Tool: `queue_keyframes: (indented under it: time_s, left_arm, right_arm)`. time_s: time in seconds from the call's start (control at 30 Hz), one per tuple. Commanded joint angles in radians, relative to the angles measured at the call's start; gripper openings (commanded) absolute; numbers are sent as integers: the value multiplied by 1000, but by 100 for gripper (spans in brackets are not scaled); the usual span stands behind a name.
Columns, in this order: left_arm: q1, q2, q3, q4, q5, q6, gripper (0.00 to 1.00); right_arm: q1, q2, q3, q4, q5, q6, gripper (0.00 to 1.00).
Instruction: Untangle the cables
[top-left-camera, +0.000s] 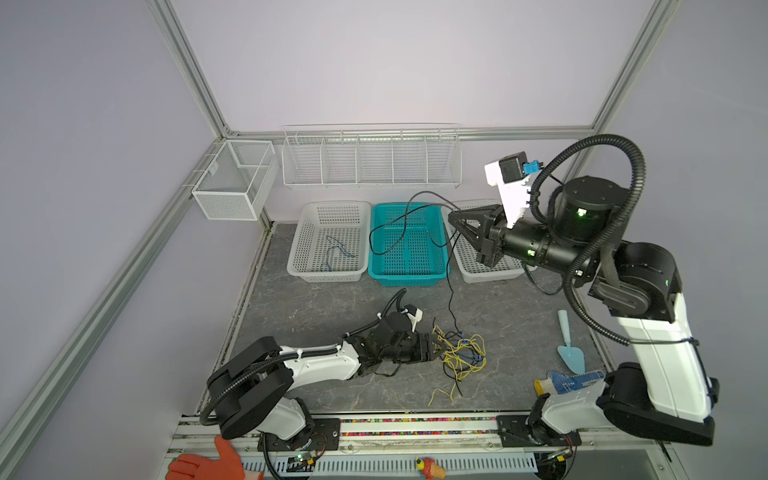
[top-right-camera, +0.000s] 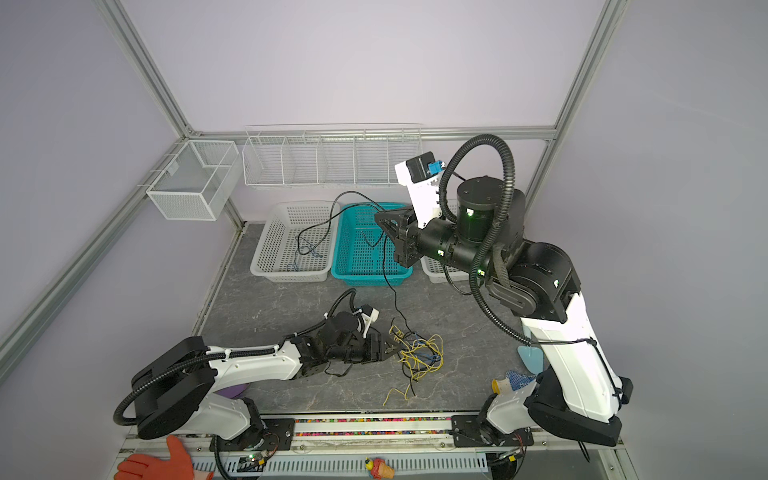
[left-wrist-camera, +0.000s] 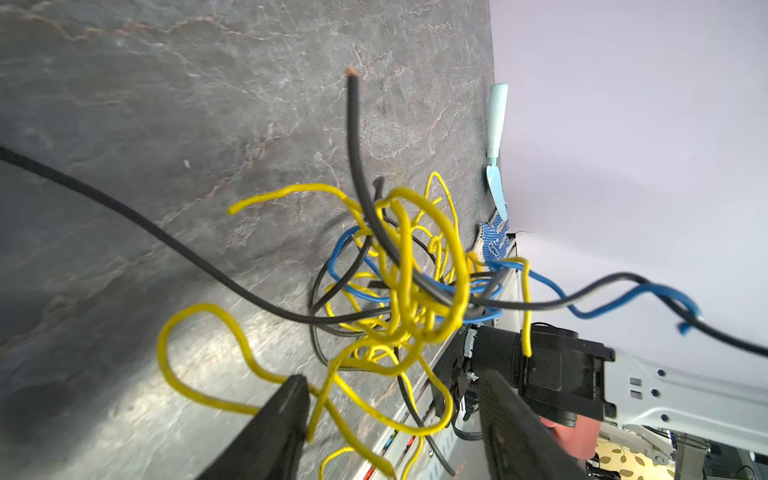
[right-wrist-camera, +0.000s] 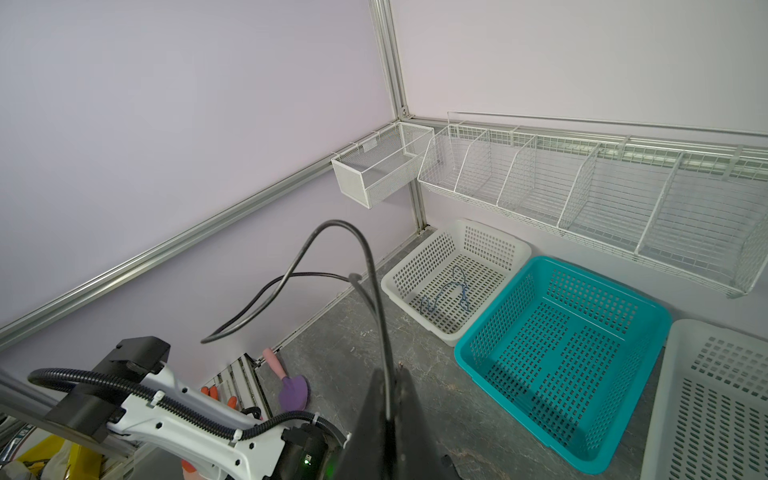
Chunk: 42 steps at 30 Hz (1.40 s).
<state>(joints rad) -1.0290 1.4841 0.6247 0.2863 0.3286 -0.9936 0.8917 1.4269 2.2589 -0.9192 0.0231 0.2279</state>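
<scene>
1. Grey stone-look tabletop (top-left-camera: 316, 307) in a lilac-walled cell w/ alu frame. Three baskets sit in a row at the back.
2. Far left, the left white basket (top-left-camera: 305, 249) holds one blue cable (top-left-camera: 338, 251), loose and on its own. Looks sorted.
3. Next is the teal basket (top-left-camera: 407, 276). A slack loop of the black cable (top-left-camera: 451, 291) arches above it; no strand seen lying inside.
4. Front-centre, the left gripper (top-left-camera: 436, 347) sits low over the table at the tangle's left edge. Its jaws are apart. The left wrist view shows yellow strands running between the fingers (left-wrist-camera: 286, 415), w/ nothing pinched.
5. Just right of it lies the tangle (top-left-camera: 461, 353): yellow, blue and black strands knotted together on the table, w/ loose yellow ends trailing toward the front.
6. The black cable climbs from the tangle to the right gripper (top-left-camera: 453, 220), which is raised near the teal basket's right side. Its jaws are together, clamped on that cable; the right wrist view confirms this (right-wrist-camera: 388, 399).
7. The right white basket (top-left-camera: 478, 272) is mostly hidden under the right arm.
8. Risks, as judged:
   - Nothing pins the tangle, so a further pull by the right arm could lift or drag the whole knot instead of freeing one strand.
   - A hard pull may cinch the yellow loops tighter round the black cable.
   - If the left jaws close here they may catch several strands, incl. the black one.
   - The slack loop could snag on a basket rim.
</scene>
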Motion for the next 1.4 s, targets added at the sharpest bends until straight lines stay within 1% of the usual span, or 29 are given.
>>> queue_keyframes:
  time_s: [0.0,0.23,0.3,0.4,0.47,0.6,0.77,0.87,1.0,1.13,1.2,1.27,1.33,1.37]
  left_arm:
    - [-6,54,30,1,-33,20,64]
    - [-41,158,88,10,-26,43,62]
    - [-52,175,107,1,-37,49,60]
    - [-55,186,107,12,-54,48,52]
    - [-55,190,102,20,-61,47,42]
    - [-55,214,97,43,-68,42,26]
    - [-55,263,92,133,-52,8,14]
    - [-54,284,84,187,-41,-12,0]
    - [-47,288,56,236,-39,-28,0]
    - [-3,255,-23,316,-37,-62,0]
    - [38,217,-94,384,-29,-82,0]
    - [85,168,-161,413,-26,-120,0]
    - [118,109,-197,370,-21,-108,0]
    - [125,72,-200,317,-22,-99,0]
  right_arm:
    - [-1,-22,4,66,-23,17,7]
    - [-1,-12,7,59,-35,19,7]
    - [-2,-11,2,59,-41,24,7]
    - [0,-17,-5,62,-39,25,7]
    - [0,-22,-7,63,-37,25,7]
    - [0,-31,-7,72,-56,41,7]
    - [1,-42,-16,75,-68,56,7]
    - [1,-69,-53,89,-66,63,7]
    - [2,-126,-125,122,-49,71,7]
    - [0,-202,-235,153,-7,80,7]
    - [-1,-251,-313,167,43,88,7]
    - [-3,-314,-418,194,103,92,7]
    - [-9,-383,-538,222,175,108,7]
    - [-13,-410,-596,230,204,118,7]
